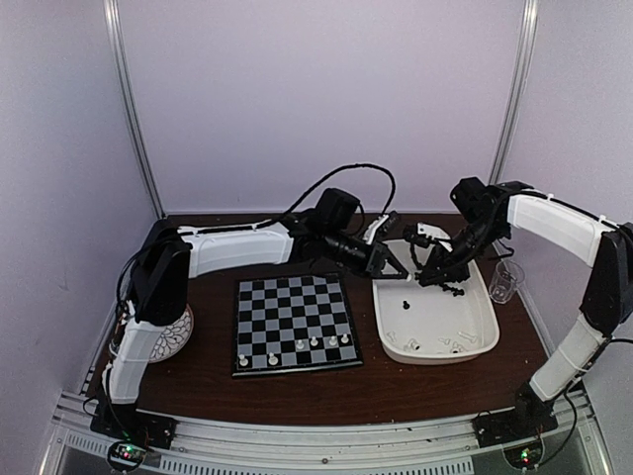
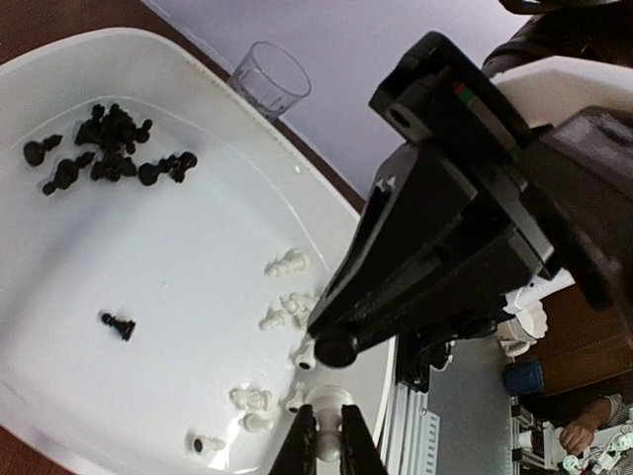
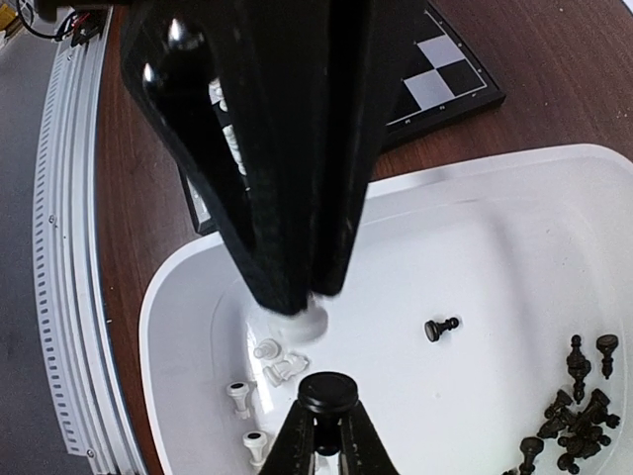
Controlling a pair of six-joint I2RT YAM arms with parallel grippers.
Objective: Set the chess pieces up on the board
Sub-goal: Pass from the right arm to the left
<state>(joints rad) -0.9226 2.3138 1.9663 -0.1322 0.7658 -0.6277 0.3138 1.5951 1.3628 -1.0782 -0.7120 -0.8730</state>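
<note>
The board (image 1: 294,322) lies at centre-left with several white chess pieces (image 1: 315,342) on its near rows. Both grippers hover close together over the white tray (image 1: 487,327). My left gripper (image 1: 401,269) is shut on a white piece (image 2: 336,396), held above the tray's far left part. My right gripper (image 1: 427,277) is shut on a black piece (image 3: 328,393). In the right wrist view the left gripper's white piece (image 3: 299,323) hangs just ahead of it. A heap of black pieces (image 2: 111,150) and loose white pieces (image 2: 285,309) lie in the tray.
A clear glass (image 1: 504,282) stands right of the tray. A round patterned plate (image 1: 175,336) sits at the left by the left arm's base. One black piece (image 3: 440,328) lies alone mid-tray. The board's corner (image 3: 435,74) is near the tray's rim.
</note>
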